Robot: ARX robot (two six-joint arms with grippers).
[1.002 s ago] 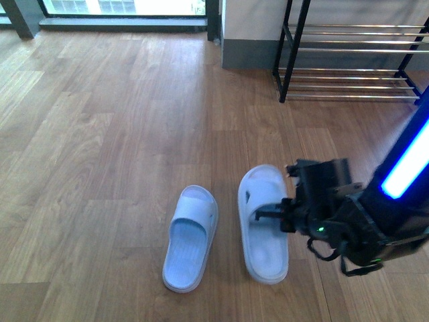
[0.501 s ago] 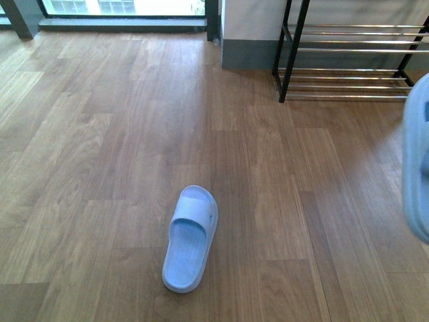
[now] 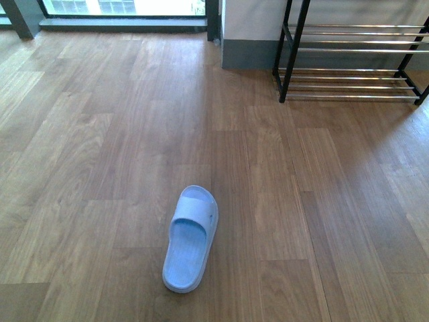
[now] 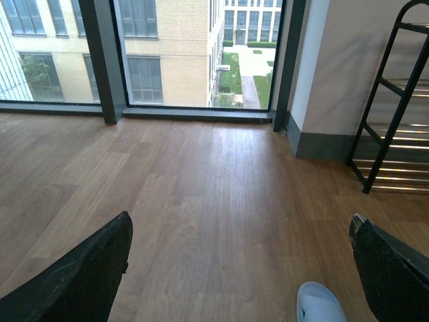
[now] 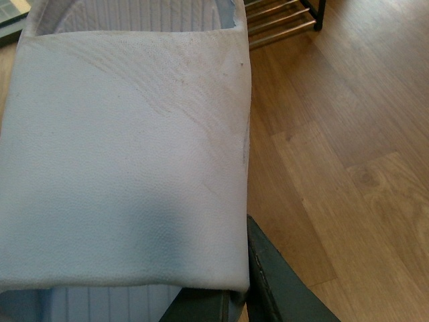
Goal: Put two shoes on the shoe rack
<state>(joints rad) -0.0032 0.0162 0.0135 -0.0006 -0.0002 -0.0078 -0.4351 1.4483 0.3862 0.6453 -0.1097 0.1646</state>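
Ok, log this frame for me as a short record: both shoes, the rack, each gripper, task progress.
floor slide: light blue, lying on the floor, apart from the rack
held slide: fills the right wrist view, absent from the front view
shoe rack: far right in the front view, no shoe seen on it
left gripper: open, holding nothing
right gripper: appears shut on held slide
progress: neither slide racked yet

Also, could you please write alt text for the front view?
A pale blue slide sandal lies on a wooden floor, toe pointing away. A black-framed shoe rack with chrome rods stands at the upper right. No robot arm shows.
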